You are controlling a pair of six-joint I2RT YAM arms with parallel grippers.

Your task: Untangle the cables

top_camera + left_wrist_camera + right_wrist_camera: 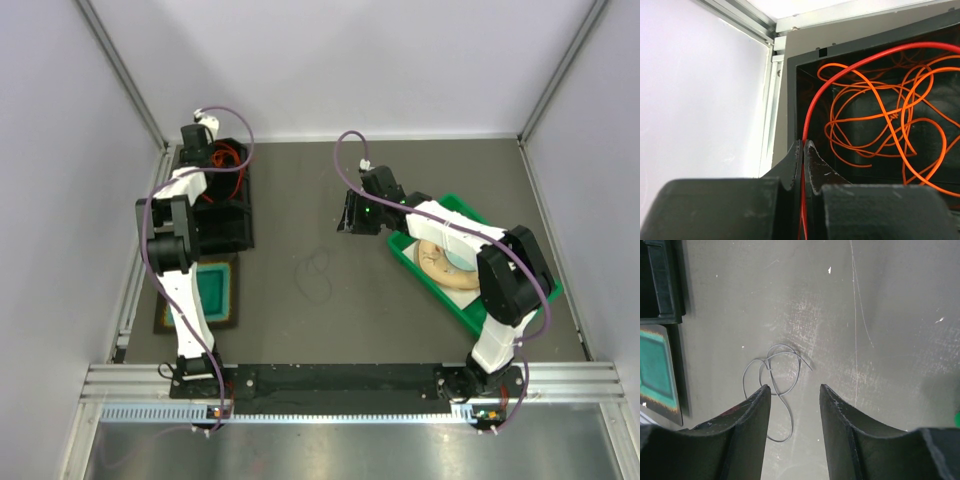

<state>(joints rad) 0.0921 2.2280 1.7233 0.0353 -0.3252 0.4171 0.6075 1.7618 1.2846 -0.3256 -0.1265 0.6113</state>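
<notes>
A tangle of orange cables [875,117] lies inside a black bin [791,100] at the back left of the table [222,158]. My left gripper [803,145] is above the bin's left edge, shut on a red cable [840,75] that arcs up out of the jaws and over the tangle. One thin dark cable [771,371] lies in loose loops on the grey table, also seen mid-table [318,272]. My right gripper [795,387] hovers above it, open and empty, its left finger [747,415] over part of the loop.
A green tray [548,292] holding a beige ring-shaped object sits at the right under the right arm. A teal square dish [215,290] on a dark mat lies at the front left. White walls close in on the left, back and right.
</notes>
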